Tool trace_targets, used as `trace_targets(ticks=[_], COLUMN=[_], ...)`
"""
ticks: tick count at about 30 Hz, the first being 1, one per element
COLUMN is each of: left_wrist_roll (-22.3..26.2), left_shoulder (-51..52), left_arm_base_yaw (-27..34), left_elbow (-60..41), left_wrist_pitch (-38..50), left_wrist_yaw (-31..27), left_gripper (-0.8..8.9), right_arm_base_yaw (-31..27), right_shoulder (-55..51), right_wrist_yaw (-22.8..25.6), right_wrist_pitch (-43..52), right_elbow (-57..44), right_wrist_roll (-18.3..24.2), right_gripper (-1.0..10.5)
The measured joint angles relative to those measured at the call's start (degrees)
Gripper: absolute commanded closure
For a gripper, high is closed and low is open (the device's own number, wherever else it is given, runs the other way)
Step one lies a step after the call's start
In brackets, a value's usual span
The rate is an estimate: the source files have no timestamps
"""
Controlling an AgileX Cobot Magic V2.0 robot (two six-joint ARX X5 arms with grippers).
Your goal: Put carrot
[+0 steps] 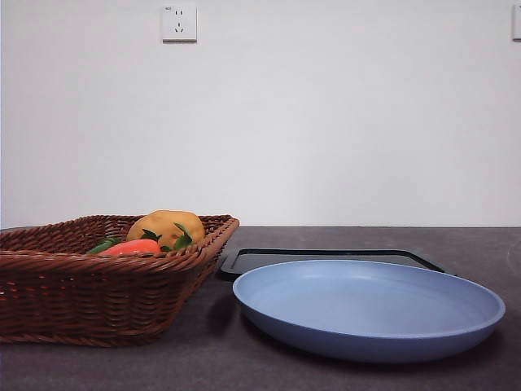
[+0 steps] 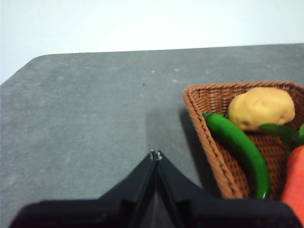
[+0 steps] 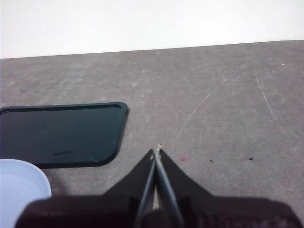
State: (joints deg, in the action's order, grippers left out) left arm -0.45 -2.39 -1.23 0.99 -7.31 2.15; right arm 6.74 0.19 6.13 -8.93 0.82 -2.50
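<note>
The red-orange carrot lies in a brown wicker basket at the left of the table, its green leaves against a yellow-brown potato. In the left wrist view only a strip of the carrot shows, beside a long green vegetable and the potato. My left gripper is shut and empty above bare table, just outside the basket's wall. Also shut and empty, my right gripper hangs over bare table beside a black tray.
A wide blue plate sits at the front right of the basket, and its rim shows in the right wrist view. The flat black tray lies behind the plate. The grey tabletop runs to a white wall.
</note>
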Motion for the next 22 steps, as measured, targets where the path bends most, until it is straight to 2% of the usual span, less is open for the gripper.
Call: trace_targets(ticks=[4, 10, 15, 19, 22], left_wrist_roll=[-6.43, -16.76, -21.24, -23.78, -24.59], left_shoulder=[0.0, 0.0, 0.0, 0.0, -1.18], left_arm_base_yaw=[0.0, 0.0, 0.0, 0.0, 0.0], left_elbow=[0.0, 0.0, 0.0, 0.04, 1.55], left_wrist_pitch=[3.17, 6.93, 9.31, 9.07, 4.07], left_wrist_yaw=[3.21, 9.6, 14.16, 14.58, 14.56], left_gripper=[8.05, 8.05, 8.06, 8.07, 8.07], right_arm_base_yaw=[0.0, 0.0, 0.0, 0.0, 0.0], right_shoulder=[0.0, 0.0, 0.0, 0.11, 1.88], right_wrist_yaw=[-0.02, -0.11, -0.68, -5.31, -7.3], right_wrist_pitch=[0.0, 0.0, 0.02, 0.0, -1.42], right_elbow=[0.0, 0.0, 0.0, 0.0, 0.96], right_wrist_roll=[-3.37, -14.25, -23.3, -25.59, -26.23], right_gripper=[9.4, 9.4, 9.4, 9.4, 9.4])
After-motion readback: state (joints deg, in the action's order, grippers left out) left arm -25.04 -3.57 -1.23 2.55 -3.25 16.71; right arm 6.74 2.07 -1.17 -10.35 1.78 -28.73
